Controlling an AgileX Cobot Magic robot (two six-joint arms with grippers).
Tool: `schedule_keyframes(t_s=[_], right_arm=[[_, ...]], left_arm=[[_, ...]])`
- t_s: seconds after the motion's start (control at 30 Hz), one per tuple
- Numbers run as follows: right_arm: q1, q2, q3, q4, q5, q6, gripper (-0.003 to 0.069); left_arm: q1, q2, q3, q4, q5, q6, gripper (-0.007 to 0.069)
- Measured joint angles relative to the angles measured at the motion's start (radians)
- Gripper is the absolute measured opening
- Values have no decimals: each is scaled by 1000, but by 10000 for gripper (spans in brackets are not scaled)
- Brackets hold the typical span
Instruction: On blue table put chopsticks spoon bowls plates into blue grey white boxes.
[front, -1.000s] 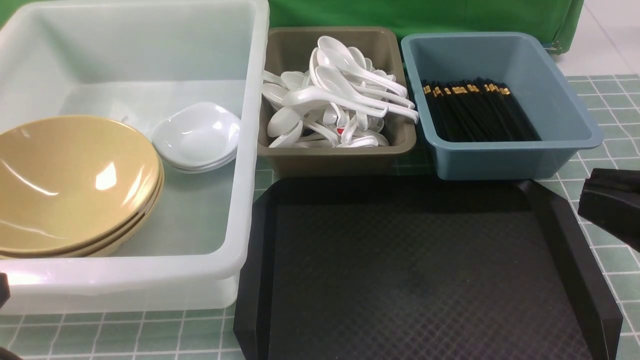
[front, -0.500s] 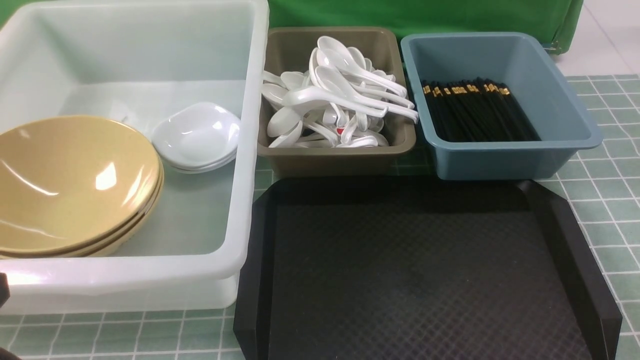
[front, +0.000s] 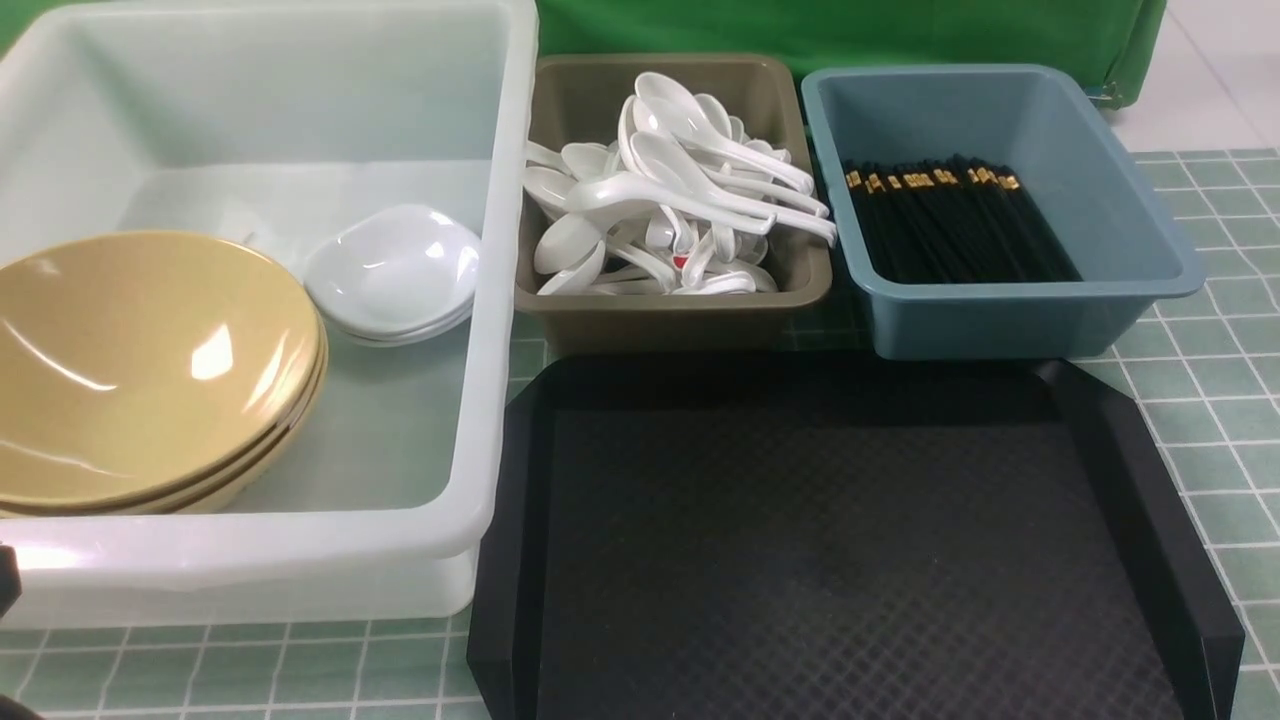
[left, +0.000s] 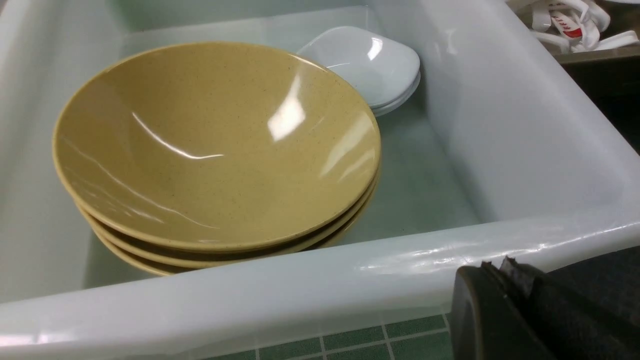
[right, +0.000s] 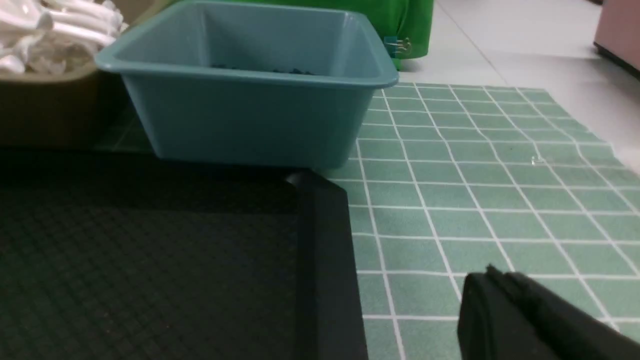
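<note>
Stacked tan bowls (front: 150, 370) (left: 215, 145) and white plates (front: 395, 265) (left: 365, 60) lie in the large white box (front: 490, 300) (left: 520, 125). White spoons (front: 670, 190) are heaped in the grey box (front: 670, 320). The blue box (front: 1010, 320) (right: 250, 120) holds the black chopsticks (front: 950, 220). My left gripper (left: 495, 270) is shut and empty, just outside the white box's near wall. In the right wrist view my right gripper (right: 492, 275) is shut and empty, low over the blue table (front: 1230, 400) (right: 475, 175), right of the tray. Neither gripper's tips show in the front view.
A black textured tray (front: 840, 540) (right: 150, 250) lies in front of the grey and blue boxes, nothing on it. A green cloth (front: 850, 30) hangs behind the boxes. The table's cover ends at the far right, with pale floor (right: 525, 45) beyond.
My right gripper has drawn back out of the front view's right edge and shut. The left arm and all dishes are unchanged.
</note>
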Motion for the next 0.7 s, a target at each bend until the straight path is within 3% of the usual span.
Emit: schedule_keyframes(t_s=[0.7], right_arm=[[-4, 0, -1, -1, 43, 29, 41]], left_arm=[[0, 0, 0, 0, 0, -1, -12]])
